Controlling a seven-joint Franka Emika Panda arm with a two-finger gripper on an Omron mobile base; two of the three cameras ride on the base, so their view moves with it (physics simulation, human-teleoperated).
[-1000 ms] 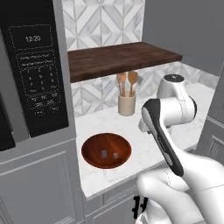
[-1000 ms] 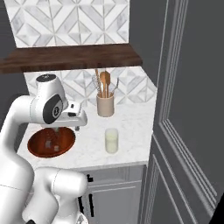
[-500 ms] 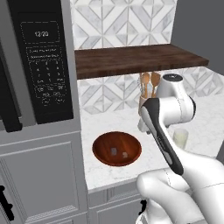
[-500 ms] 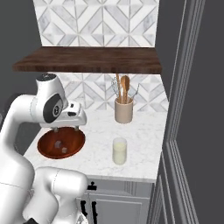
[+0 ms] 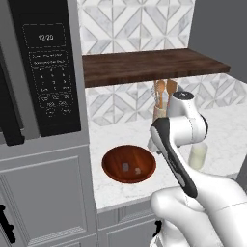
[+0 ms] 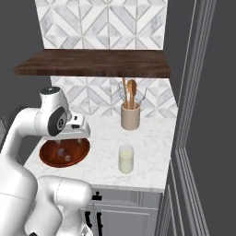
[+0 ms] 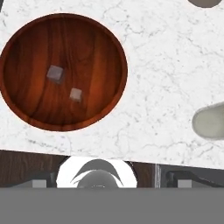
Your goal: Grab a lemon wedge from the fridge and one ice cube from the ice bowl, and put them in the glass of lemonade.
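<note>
Two ice cubes [image 7: 54,73] are seen lying apart inside the ice bowl [image 7: 26,111], which rests on the marble counter [image 7: 166,65] below the gripper [image 6: 78,130] and to the upper left in the hand view. The glass of lemonade [image 6: 126,159] stands on the counter, well to the bowl's side. The gripper's jaws are spread wide, holding nothing.

Two base cameras flank the arm, sharing the counter [image 5: 120,193]; the hand camera looks straight down on it.
</note>
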